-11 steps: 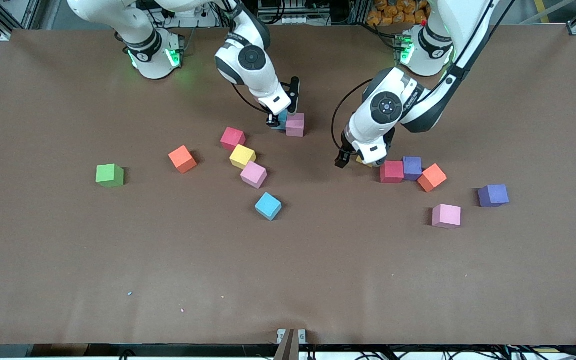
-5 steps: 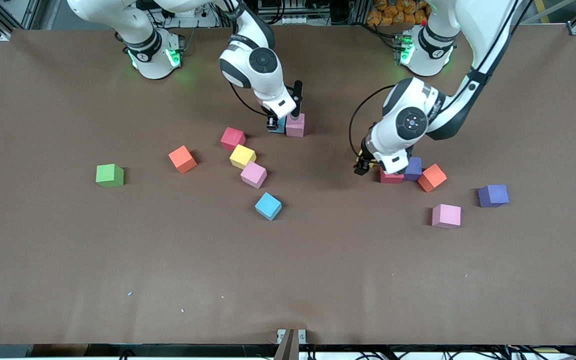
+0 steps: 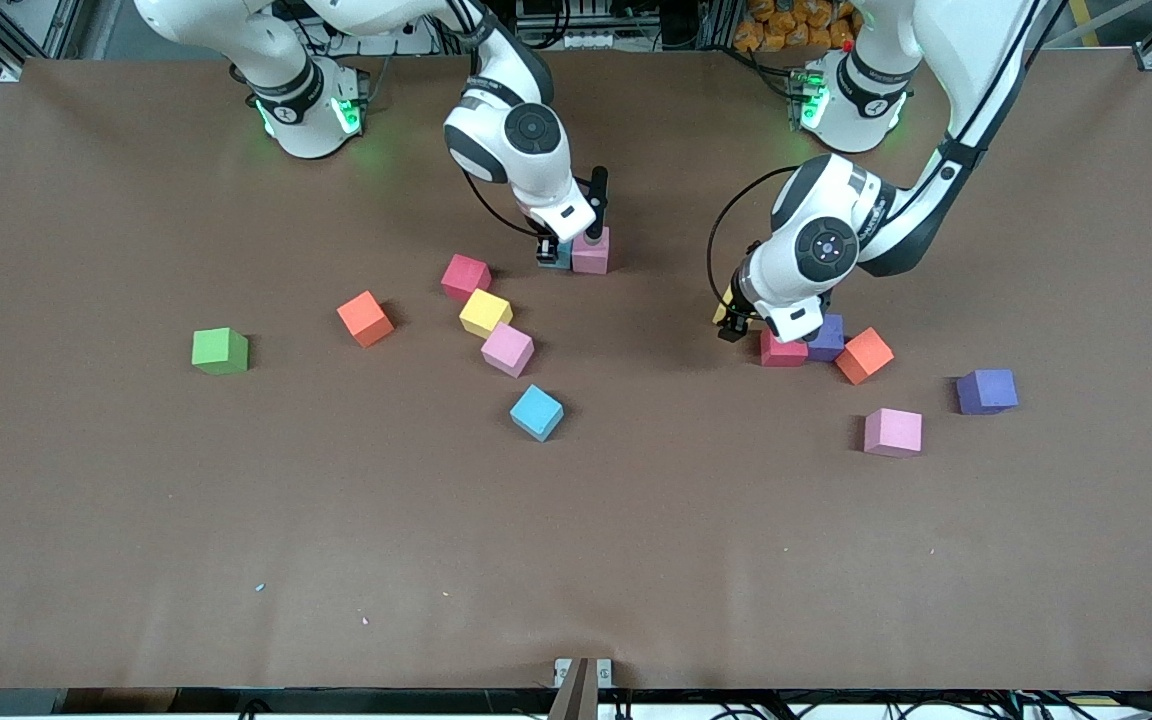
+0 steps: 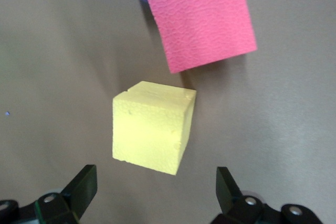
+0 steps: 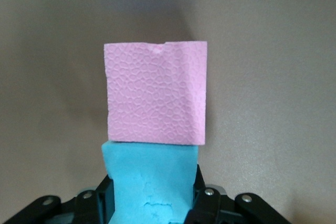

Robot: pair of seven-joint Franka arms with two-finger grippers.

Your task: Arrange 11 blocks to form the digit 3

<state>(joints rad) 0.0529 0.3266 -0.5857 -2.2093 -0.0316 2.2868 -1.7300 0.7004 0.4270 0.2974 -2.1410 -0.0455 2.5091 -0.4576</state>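
Note:
My right gripper (image 3: 558,250) is shut on a cyan block (image 5: 149,182), low at the table. The cyan block touches a pink block (image 3: 591,250) (image 5: 155,98). My left gripper (image 4: 155,190) (image 3: 741,325) is open and hovers over a yellow block (image 4: 152,129), which is apart from both fingers and mostly hidden under the hand in the front view. A red block (image 4: 202,19) (image 3: 781,350) lies next to the yellow one, with a purple block (image 3: 826,335) and an orange block (image 3: 864,355) beside it. No digit 3 shape is in view.
Loose blocks lie nearer the front camera than the pink and cyan pair: red (image 3: 465,276), yellow (image 3: 485,312), pink (image 3: 507,349), cyan (image 3: 536,412), orange (image 3: 365,318). A green cube (image 3: 220,351) sits toward the right arm's end. Pink (image 3: 892,432) and purple (image 3: 986,391) blocks lie toward the left arm's end.
My left gripper has moved toward the left arm's end of the table and now hangs over the yellow block. My right gripper shifted slightly, still holding the cyan block beside the pink one.

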